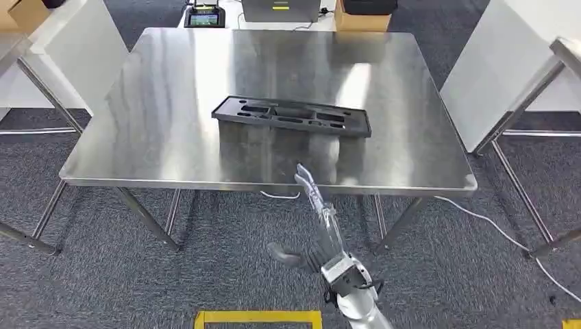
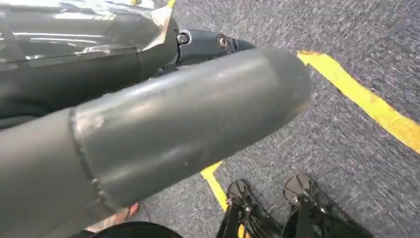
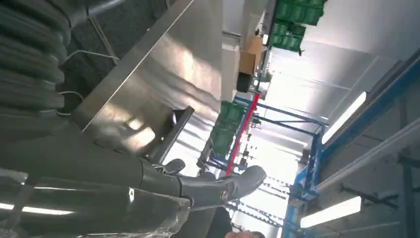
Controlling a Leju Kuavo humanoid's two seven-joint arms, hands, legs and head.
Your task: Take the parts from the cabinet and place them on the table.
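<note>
- Right arm (image 1: pixel 360 305): enters the head view from the bottom edge, silver, angled forward and slightly toward the robot's left.
- Right hand (image 1: pixel 318 226): extended forward, fingers (image 1: pixel 307 181) straight and close together, thumb (image 1: pixel 282 255) spread out to the side. Holds nothing.
- Left hand (image 2: pixel 148 124): seen in the left wrist view as a thick grey thumb; finger posture cannot be determined.

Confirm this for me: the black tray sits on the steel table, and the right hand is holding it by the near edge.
Not quite. The black tray does sit on the steel table, but the right hand holds nothing: in the head view it hangs in front of the table's near edge, fingers stretched out, apart from the tray.
</note>
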